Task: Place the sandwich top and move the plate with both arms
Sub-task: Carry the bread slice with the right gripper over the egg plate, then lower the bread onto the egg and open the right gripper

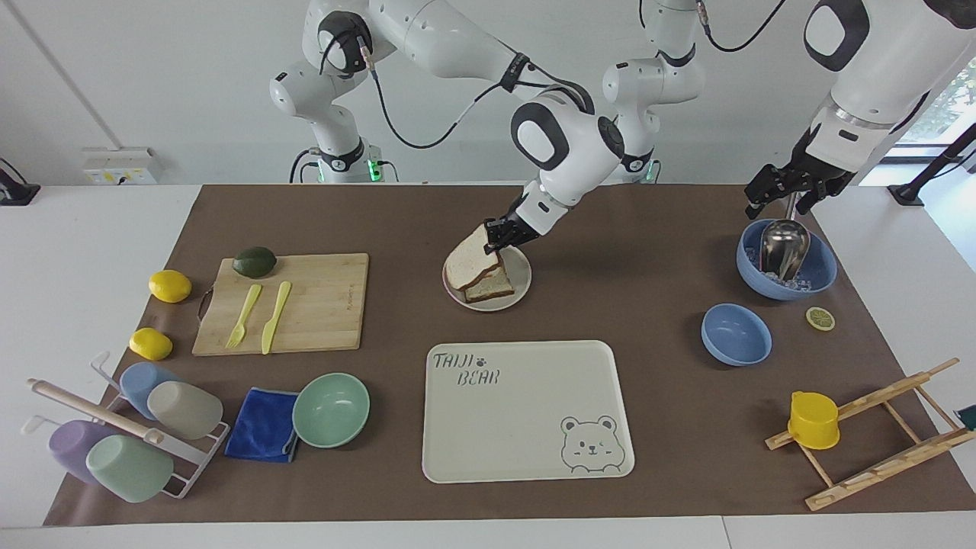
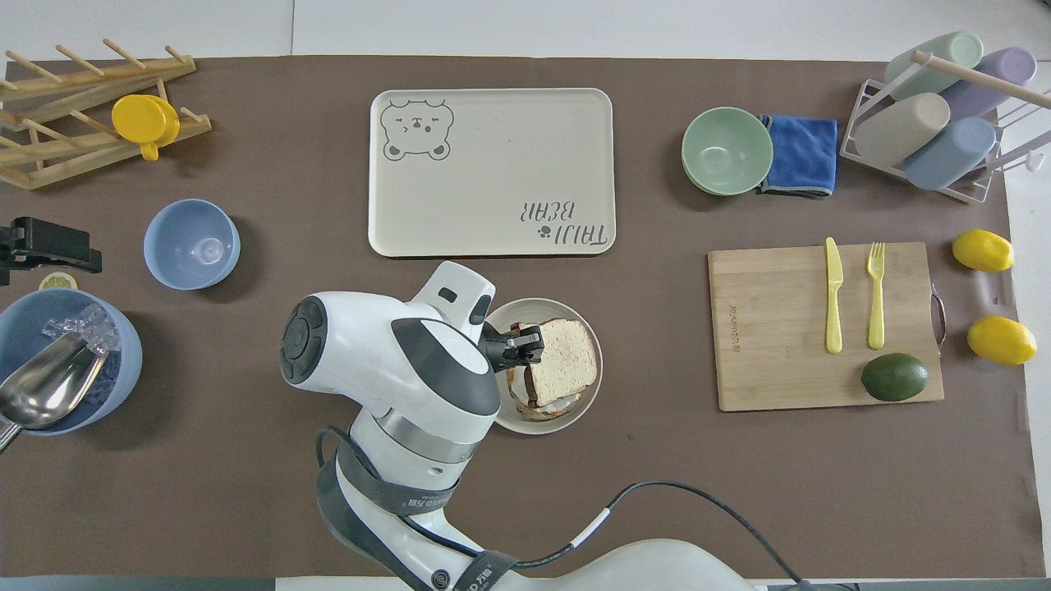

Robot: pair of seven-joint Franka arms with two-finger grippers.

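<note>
**Top slice tilted over the plate, not yet let go**

While the right gripper (image 1: 499, 235) pinches one edge of the sandwich top (image 1: 473, 263), its jaws shut on the crust, the slice leans down onto the lower slice on the plate (image 1: 521, 286). The held edge sits high and the free edge low, so it is not lying flat. The plate rests midway along the table, nearer to the robots than the tray (image 1: 526, 412).

My judgement: if the jaws part while the slice is this steeply tilted, it could slide off toward the right arm's end of the table and land half off the stack or on the plate's rim. A sideways tug as the fingers withdraw could also shift the lower slice.

Toward the left arm's end, the left gripper (image 1: 785, 191) waits over the blue bowl with ice and a scoop (image 1: 785, 263); its jaws stand wide open. It has a long reach to the plate for the two-arm move.

Farther out, the tray lies bare, with nothing between it and the plate. The cutting board (image 1: 286, 301), the mint bowl (image 1: 331, 409) and the smaller blue bowl (image 1: 736, 334) all stand well apart from that path.
</note>
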